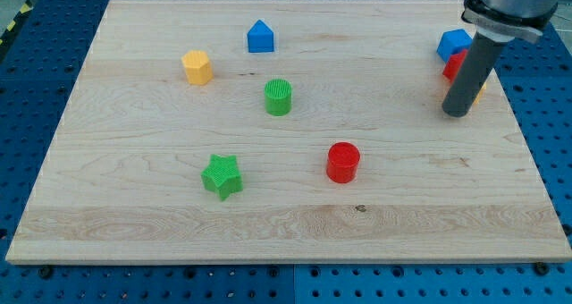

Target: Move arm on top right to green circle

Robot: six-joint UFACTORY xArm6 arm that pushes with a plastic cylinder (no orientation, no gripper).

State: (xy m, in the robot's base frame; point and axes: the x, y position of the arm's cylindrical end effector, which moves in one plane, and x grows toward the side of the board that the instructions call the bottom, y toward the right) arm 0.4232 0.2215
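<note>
- Nearest the view's bottom, on the pale wooden worktop, sits a green star-shaped block, with a red cylinder block to its right.
- Farther back, near the middle, stands the green circle block, upright and apart from the others.
- Beyond it lie a yellow hexagonal block and a blue house-shaped block.
- At the view's right, my tip rests well right of the green circle, beside a blue block, a red block and an orange sliver partly hidden.
- No claw shows; its state cannot be told.
</note>
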